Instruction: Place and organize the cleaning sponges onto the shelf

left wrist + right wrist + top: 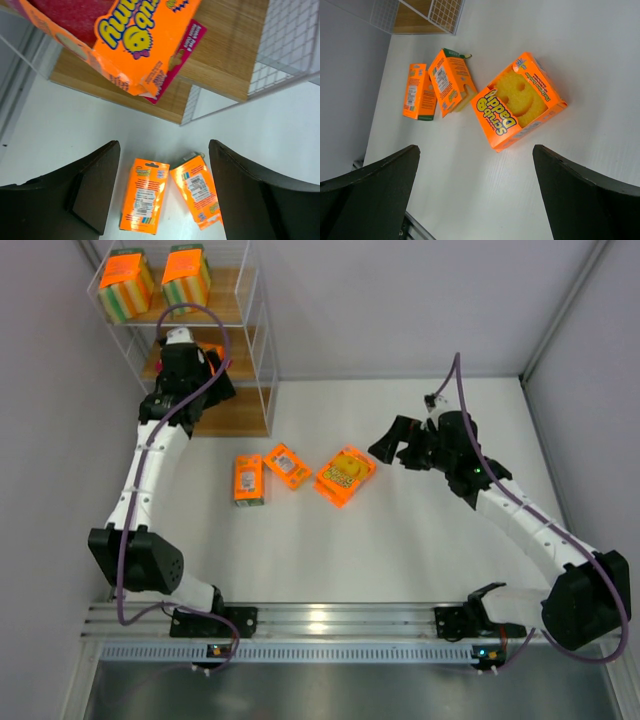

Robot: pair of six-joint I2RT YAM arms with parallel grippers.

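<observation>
The shelf (pixel 238 412) stands at the back left. Two striped sponge packs (pixel 125 285) (pixel 187 278) sit on its top board. My left gripper (pixel 210 380) hovers at the middle board, open and empty (pixel 164 187). Just beyond its tips an orange sponge pack with a red face (pixel 130 40) lies on the wooden board (pixel 225 55), overhanging the edge. Three more packs lie on the table: two narrow ones (pixel 248 480) (pixel 288 466) and a wider one showing a yellow smiley sponge (pixel 346 476) (pixel 517 100). My right gripper (pixel 395 453) hangs open to that pack's right, holding nothing (pixel 480 195).
The shelf's white wire side panels (pixel 285 40) flank the boards. Grey walls close in on the left and right of the white table. The arm bases sit on a metal rail (pixel 330 625) at the near edge.
</observation>
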